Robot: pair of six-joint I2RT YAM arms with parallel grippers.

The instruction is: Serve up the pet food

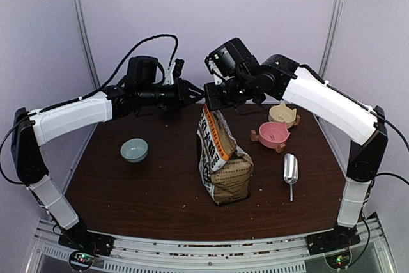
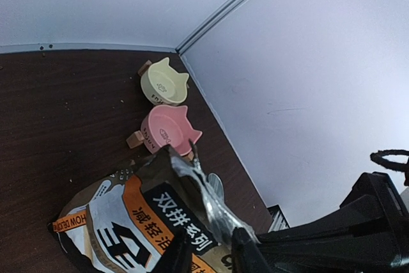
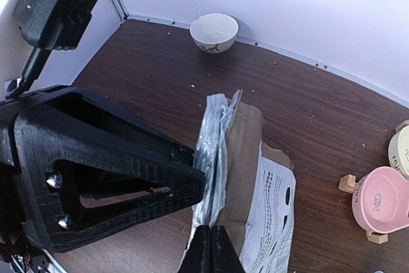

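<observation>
**Both grippers at the bag's top lip, bag upright mid-table**

Top view: the kraft bag (image 1: 220, 158) stands upright in the middle of the table (image 1: 160, 196). Both arms meet over its top edge, the left from the left and the right from the right. This is the only view that shows the whole metal scoop (image 1: 291, 169), which lies right of the bag and apart from it. The pale bowl (image 1: 134, 150) sits well left of the bag. The pink cat bowl (image 1: 273, 133) and cream cat bowl (image 1: 283, 114) sit behind and right of it, close together.

Right wrist view: the right gripper (image 3: 211, 247) has its fingers pressed together, pinching the bag's foil lip (image 3: 217, 139). The other arm's black fingertip touches the same lip from the side.

Left wrist view: the left gripper (image 2: 209, 254) has its jaws slightly apart, with the foil lip running up between them. It does not look clamped. Only this view shows that gap. From above, the fingertips of both grippers merge into one dark cluster.

The kibble is not visible in any view, and the bag mouth looks pressed flat.
</observation>
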